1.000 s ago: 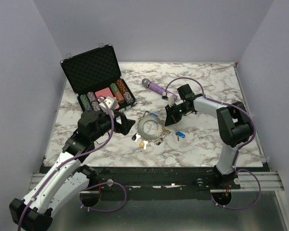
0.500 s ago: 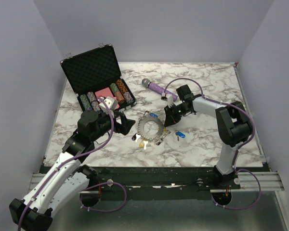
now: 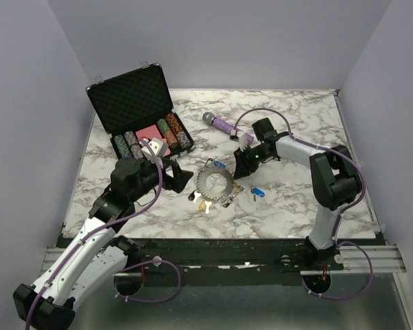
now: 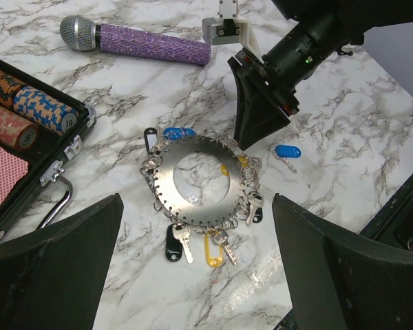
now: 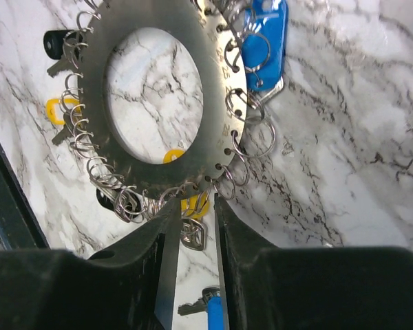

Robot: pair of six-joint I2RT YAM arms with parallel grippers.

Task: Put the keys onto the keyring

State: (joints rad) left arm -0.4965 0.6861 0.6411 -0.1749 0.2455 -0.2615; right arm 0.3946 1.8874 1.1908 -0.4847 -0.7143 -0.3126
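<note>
- The keyring (image 4: 199, 147) lies flat mid-table, with keys (image 4: 214, 249) hooked round its rim.
- My right claw (image 5: 193, 210) hangs at its edge, slightly parted; my left claw (image 3: 181, 177) gapes wide nearby.
- White marble table (image 3: 296, 199), lilac walls (image 3: 261, 41).
- A second ago my right claw was shut.

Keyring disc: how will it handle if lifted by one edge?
Probably stiff: the keyring looks like flat sheet metal, so should tilt as one piece. The keys sit on loose loops at its rim, so would likely dangle and swing. Lying flat, its edge may resist gripping.
</note>
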